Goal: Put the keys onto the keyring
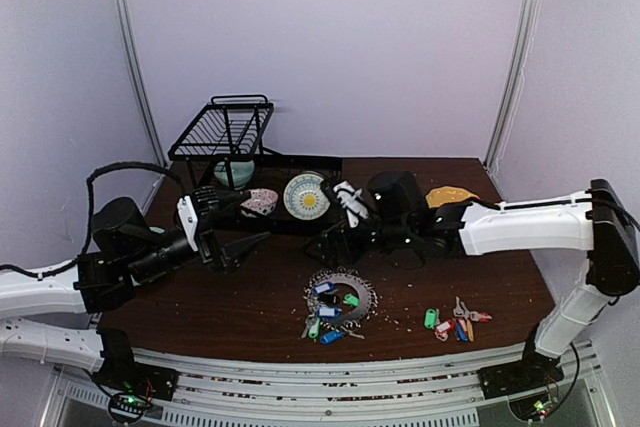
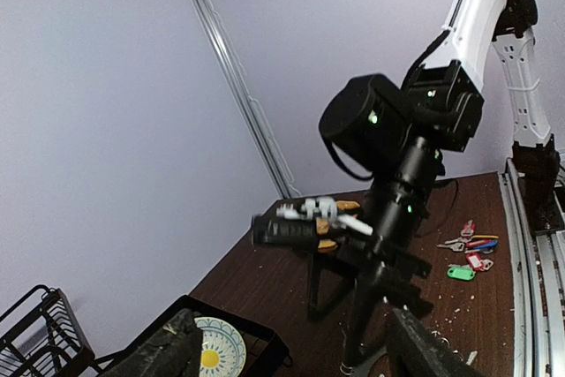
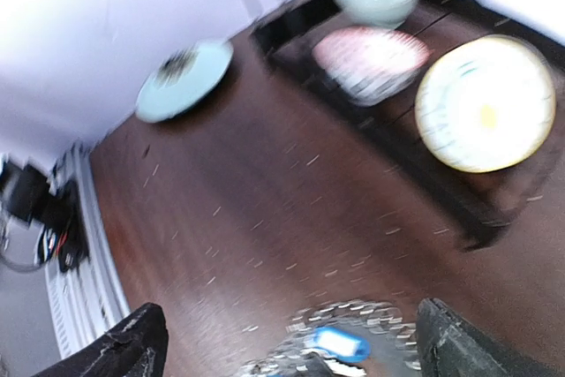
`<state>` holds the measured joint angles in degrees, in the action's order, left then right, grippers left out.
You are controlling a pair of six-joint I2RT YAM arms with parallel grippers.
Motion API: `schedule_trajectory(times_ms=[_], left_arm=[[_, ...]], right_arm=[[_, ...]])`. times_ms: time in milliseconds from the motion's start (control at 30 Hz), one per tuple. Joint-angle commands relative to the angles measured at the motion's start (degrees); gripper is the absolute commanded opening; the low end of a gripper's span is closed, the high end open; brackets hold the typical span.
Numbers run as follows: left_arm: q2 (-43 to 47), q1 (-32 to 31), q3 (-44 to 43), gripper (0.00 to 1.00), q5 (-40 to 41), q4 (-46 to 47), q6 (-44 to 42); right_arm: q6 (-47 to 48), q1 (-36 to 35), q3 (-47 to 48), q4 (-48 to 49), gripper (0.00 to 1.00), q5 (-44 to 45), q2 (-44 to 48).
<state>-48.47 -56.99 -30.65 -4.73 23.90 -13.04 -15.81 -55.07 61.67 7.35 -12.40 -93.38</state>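
Right pincer (image 3: pixel 284 324): released, fingers wide apart, nothing between them, above the worktop (image 1: pixel 250 287) just behind the keyring (image 1: pixel 340 297).
Left pincer (image 2: pixel 291 324): released, empty, raised at the left, facing the right arm.
Keyring: flat, centre front, with blue and green tags.
Keys (image 1: pixel 461 310): front right among coloured tags, well apart from the keyring.

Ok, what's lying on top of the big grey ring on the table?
Blue tags and a green tag lie on the ring, with small silver rings round its rim. What sits beneath the tags is covered and cannot be seen.
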Motion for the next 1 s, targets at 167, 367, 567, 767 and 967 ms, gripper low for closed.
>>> schedule_trajectory(times_ms=[167, 367, 567, 767, 967], left_arm=[[-4.5, 1.2, -2.0, 0.79, 23.4, 2.5, 1.4], [-9.5, 9.4, -4.6, 0.81, 32.1, -1.5, 7.9], [-11.0, 23.5, -6.3, 0.83, 34.7, -8.3, 21.0], [-9.7, 39.2, -3.2, 0.83, 33.5, -15.1, 36.6], [-6.7, 39.6, 8.4, 0.83, 44.4, -4.4, 40.2]], right_arm=[[-5.0, 18.9, -15.1, -1.5, 1.00, 18.2, 22.8], [-5.7, 34.0, -26.4, 2.2, 1.00, 24.0, 35.7], [-10.3, 50.3, -36.2, 10.0, 1.00, 24.2, 40.5], [-14.1, 52.7, -41.0, 17.1, 1.00, 34.5, 36.6], [-12.7, 52.7, -43.0, 19.3, 1.00, 39.4, 33.5]])
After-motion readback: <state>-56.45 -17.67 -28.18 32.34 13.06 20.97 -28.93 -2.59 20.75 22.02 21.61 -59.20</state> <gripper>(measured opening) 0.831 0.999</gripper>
